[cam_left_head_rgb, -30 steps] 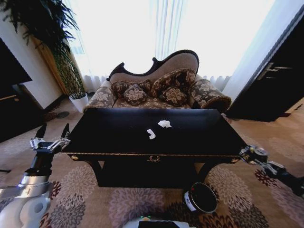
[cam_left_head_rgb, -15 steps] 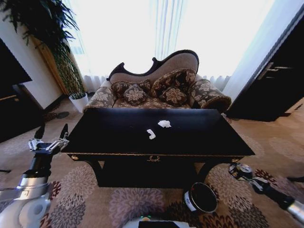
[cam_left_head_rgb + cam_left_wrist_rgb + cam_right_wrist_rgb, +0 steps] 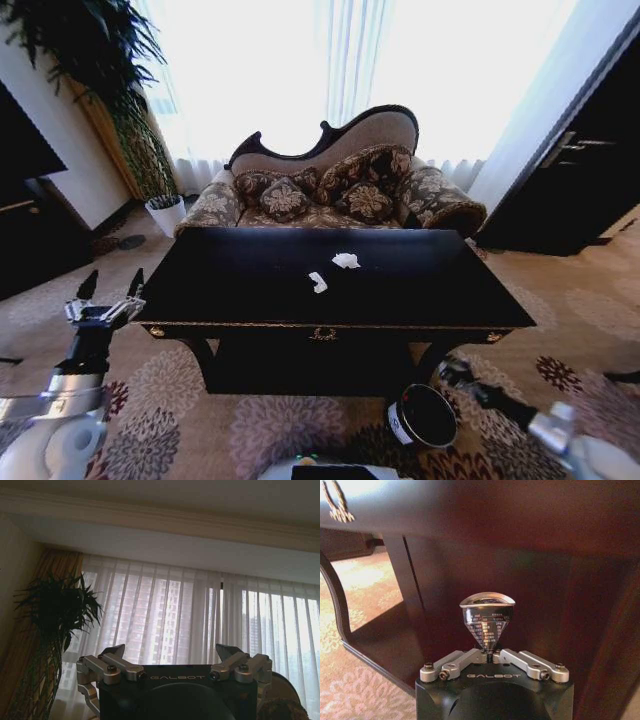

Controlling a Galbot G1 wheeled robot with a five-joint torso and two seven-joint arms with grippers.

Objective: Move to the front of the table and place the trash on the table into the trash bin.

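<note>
Right tool (image 3: 489, 652) clamps crushed silver can (image 3: 487, 615), low just above trash bin (image 3: 424, 415), beside worktop (image 3: 420, 290) front; left tool (image 3: 107, 298) spread open, idle.

Worktop (image 3: 420, 285) top mostly open, just two paper scraps (image 3: 333, 271) near centre. Trash bin (image 3: 424, 416) mouth unobstructed on the carpet, tight against the front right leg (image 3: 432, 357). Sofa (image 3: 330, 185) blocks the far side.
</note>
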